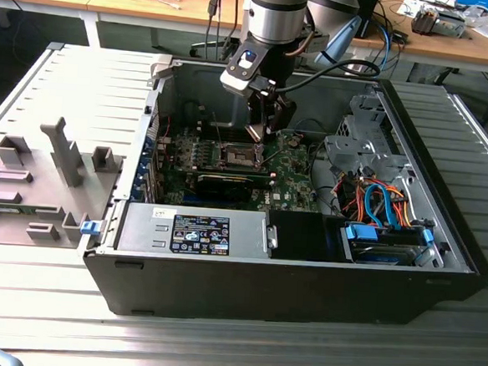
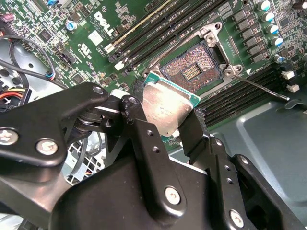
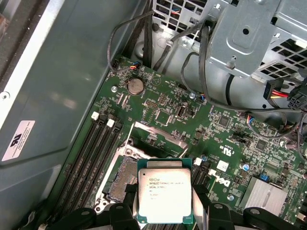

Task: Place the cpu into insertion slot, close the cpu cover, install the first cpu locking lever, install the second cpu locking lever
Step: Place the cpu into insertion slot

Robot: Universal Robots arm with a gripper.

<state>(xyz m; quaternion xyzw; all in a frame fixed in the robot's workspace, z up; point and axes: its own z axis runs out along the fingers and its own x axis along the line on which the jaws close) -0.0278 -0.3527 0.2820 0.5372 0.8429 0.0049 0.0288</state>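
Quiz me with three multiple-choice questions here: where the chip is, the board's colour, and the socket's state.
1. Where is the cpu? A: held by the claw above the board. B: seated in the socket. C: outside the case.
2. What colour is the circuit board? A: blue. B: green. C: red.
3. How is the insertion slot? A: covered. B: filled. C: open and empty.
Answers: A, the claw grips its edges; B, green surrounds the slot; C, bare contacts show with the cpu cover raised.
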